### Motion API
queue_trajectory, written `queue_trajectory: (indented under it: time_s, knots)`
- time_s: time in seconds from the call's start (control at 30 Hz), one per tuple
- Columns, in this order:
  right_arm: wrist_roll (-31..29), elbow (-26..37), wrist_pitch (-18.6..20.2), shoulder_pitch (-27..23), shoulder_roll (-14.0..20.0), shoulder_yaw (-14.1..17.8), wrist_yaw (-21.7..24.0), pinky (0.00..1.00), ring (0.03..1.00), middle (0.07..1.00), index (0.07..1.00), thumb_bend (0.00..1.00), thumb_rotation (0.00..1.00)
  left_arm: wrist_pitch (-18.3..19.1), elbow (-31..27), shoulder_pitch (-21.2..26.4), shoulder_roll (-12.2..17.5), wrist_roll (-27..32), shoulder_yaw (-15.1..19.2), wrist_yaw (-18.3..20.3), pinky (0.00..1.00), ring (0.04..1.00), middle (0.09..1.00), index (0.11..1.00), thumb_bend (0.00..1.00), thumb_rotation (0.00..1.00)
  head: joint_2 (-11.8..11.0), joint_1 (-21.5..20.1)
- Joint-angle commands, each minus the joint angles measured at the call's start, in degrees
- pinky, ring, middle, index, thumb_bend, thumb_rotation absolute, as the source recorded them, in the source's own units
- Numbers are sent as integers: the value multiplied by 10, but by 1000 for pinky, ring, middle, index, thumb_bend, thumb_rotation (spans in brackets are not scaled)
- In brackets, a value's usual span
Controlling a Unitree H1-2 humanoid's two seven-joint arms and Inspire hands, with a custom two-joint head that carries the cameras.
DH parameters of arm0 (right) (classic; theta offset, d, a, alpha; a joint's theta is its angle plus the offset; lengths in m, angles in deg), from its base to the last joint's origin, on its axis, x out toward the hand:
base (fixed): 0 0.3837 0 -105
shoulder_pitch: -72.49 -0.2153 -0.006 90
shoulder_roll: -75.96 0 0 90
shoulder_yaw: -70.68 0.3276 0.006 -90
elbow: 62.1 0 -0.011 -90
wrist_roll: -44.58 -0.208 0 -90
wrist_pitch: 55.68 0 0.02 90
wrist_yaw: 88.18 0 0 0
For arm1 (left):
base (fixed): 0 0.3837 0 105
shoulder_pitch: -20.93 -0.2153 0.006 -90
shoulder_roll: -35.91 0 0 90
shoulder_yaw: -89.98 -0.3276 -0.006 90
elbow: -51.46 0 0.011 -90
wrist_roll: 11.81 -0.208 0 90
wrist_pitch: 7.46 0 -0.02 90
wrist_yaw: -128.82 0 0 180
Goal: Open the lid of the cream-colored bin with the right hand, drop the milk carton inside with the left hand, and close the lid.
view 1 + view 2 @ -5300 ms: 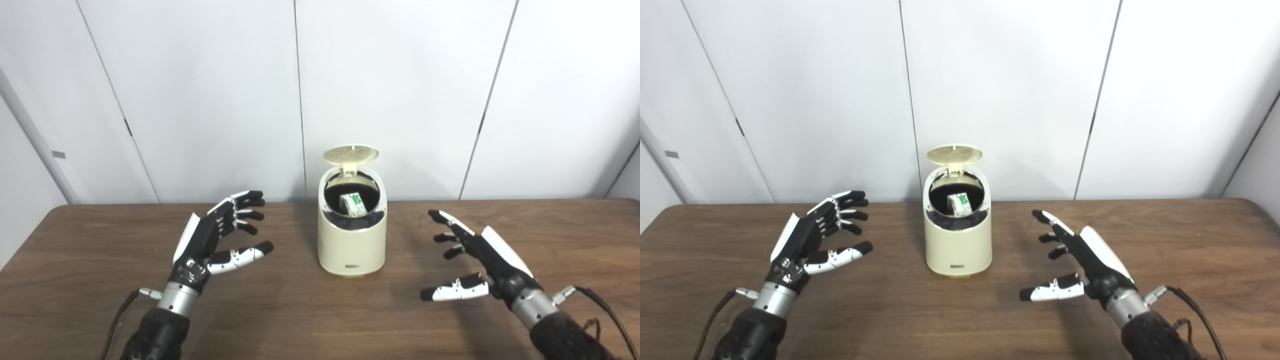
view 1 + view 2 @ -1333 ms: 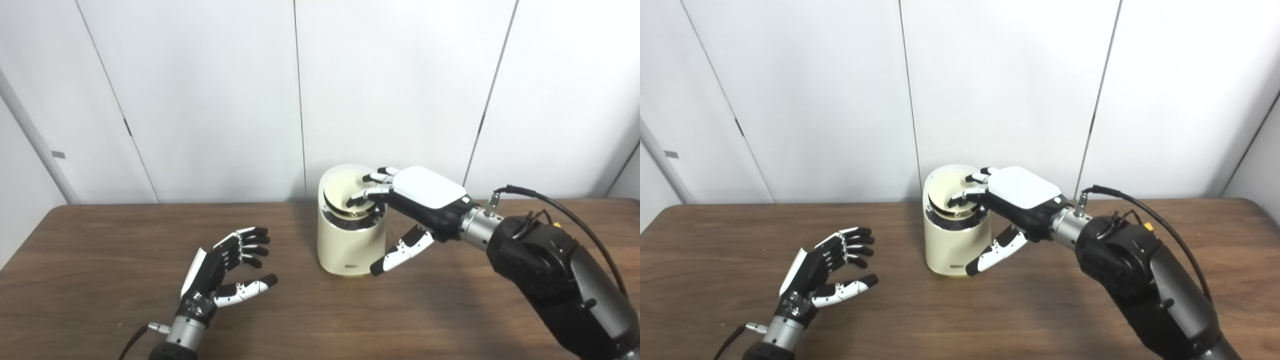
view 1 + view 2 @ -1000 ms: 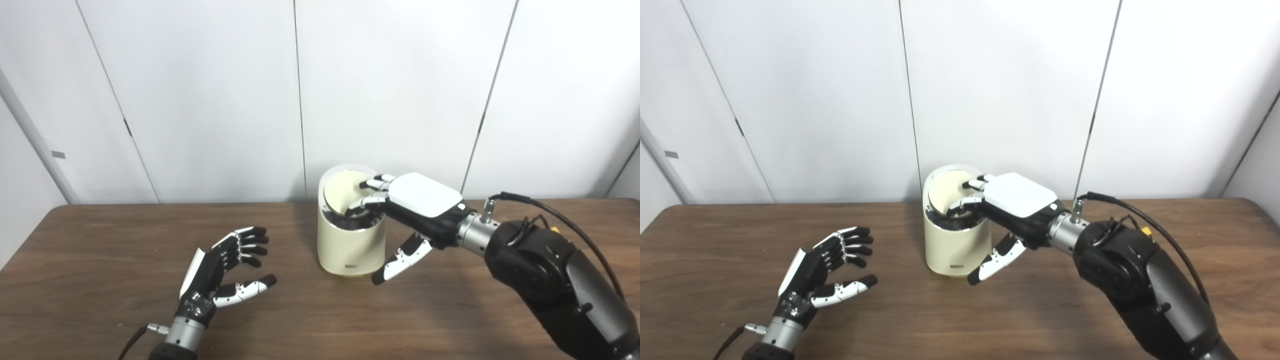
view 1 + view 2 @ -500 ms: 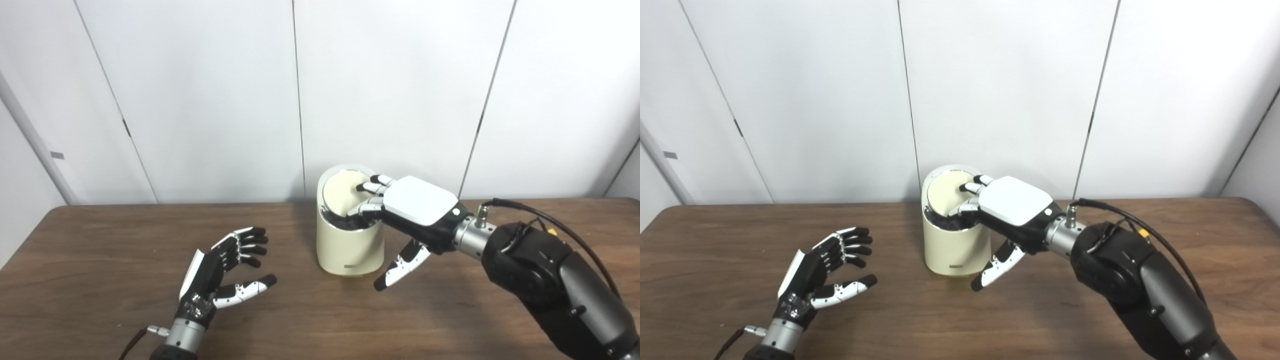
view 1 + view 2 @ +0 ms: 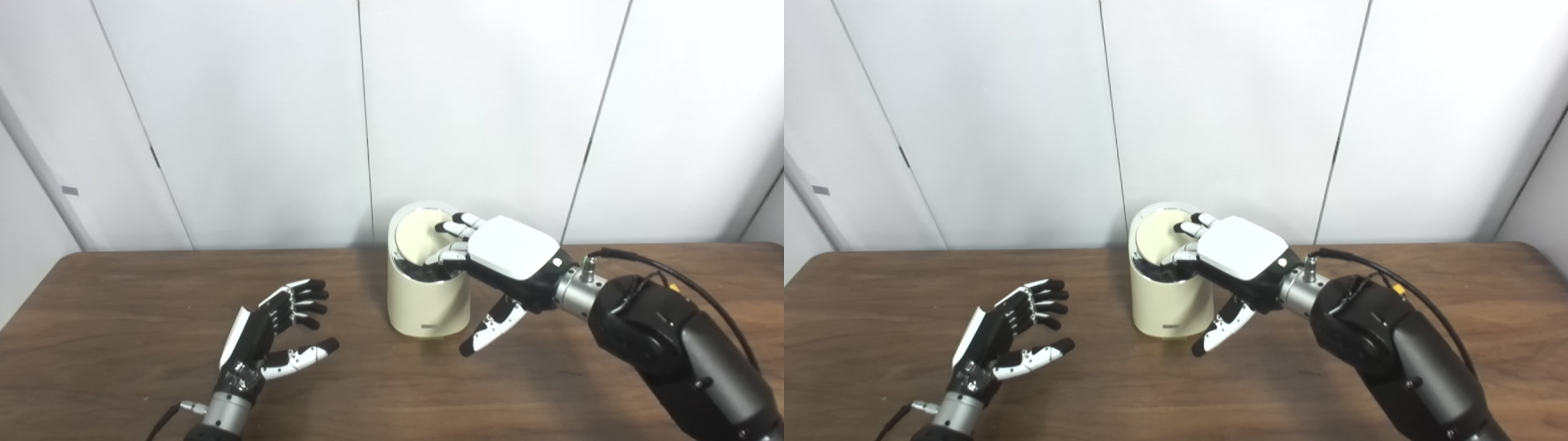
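Since five seconds ago the right arm has swung in from the desk's right side and pushed the lid down, so the milk carton that showed inside the bin is now hidden under it.

The desk is dark brown wood and stands against a wall of white panels. The right arm, black and bulky with a cable looped over it, reaches in from the lower right toward the middle of the desk. The bin, cream-colored and upright, stands near the desk's far edge at the centre. Its lid lies tilted in the top opening, lowered, with the bin's glossy black rim along its front edge. The right hand holds nothing: its fingers are spread, their tips resting on the lid, and the thumb points down beside the bin's right wall. The left hand hovers over the desk well to the left of the bin, empty, palm turned inward, fingers apart and slightly curled.
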Motion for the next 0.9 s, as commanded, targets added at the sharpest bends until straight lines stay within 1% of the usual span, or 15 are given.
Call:
queue_trajectory:
  time_s: [0.0,0.07,0.13,0.17,0.23,0.33,0.4,0.5,0.53,0.57,0.67,0.73,0.87]
  knots:
    - [-3,-18,20,-3,3,7,12,1000,997,818,823,732,556,-6,-16,12,2,10,2,1,573,673,735,774,680,33,4,1]
    - [-14,-27,23,1,0,8,13,1000,993,811,819,737,536,-4,-19,12,2,12,1,2,573,678,738,777,677,35,2,1]
    - [-22,-32,28,3,-2,6,21,1000,994,808,822,737,537,-3,-20,13,2,11,1,2,573,677,736,776,679,39,3,1]
    - [-27,-33,35,4,-3,4,31,1000,998,816,827,734,554,-2,-21,13,2,13,2,3,573,677,734,774,682,47,9,0]
    - [-39,-34,45,7,-4,2,42,1000,1000,825,834,734,570,-2,-20,15,3,19,2,5,574,678,734,773,684,41,6,-1]
    - [-62,-32,55,12,-6,3,46,1000,1000,815,822,748,552,-6,-17,16,4,20,2,6,567,677,733,769,690,47,9,1]
    - [-71,-28,59,11,-3,3,46,1000,1000,818,823,748,561,-8,-14,18,4,23,2,9,571,678,735,772,683,34,3,2]
    - [-84,-20,68,6,0,4,50,1000,1000,829,835,734,567,-1,-15,19,3,26,4,11,576,681,738,774,677,21,5,1]
    - [-89,-18,71,6,0,6,50,1000,1000,831,837,730,567,2,-18,18,3,25,4,10,577,683,739,775,677,21,10,0]
    - [-97,-15,75,6,0,10,49,1000,1000,832,836,727,555,2,-18,18,2,22,4,9,575,681,738,774,678,23,6,0]
    - [-113,-12,82,7,-1,15,47,1000,996,828,831,714,532,-3,-14,20,2,18,3,9,568,677,737,772,694,63,10,2]
    - [-117,-11,84,7,0,14,47,1000,991,820,826,715,519,-6,-13,21,2,15,3,7,564,674,736,772,689,58,8,4]
    - [-129,-10,85,7,0,17,40,1000,986,819,820,717,511,2,-19,19,1,11,3,3,565,670,732,770,682,37,12,4]
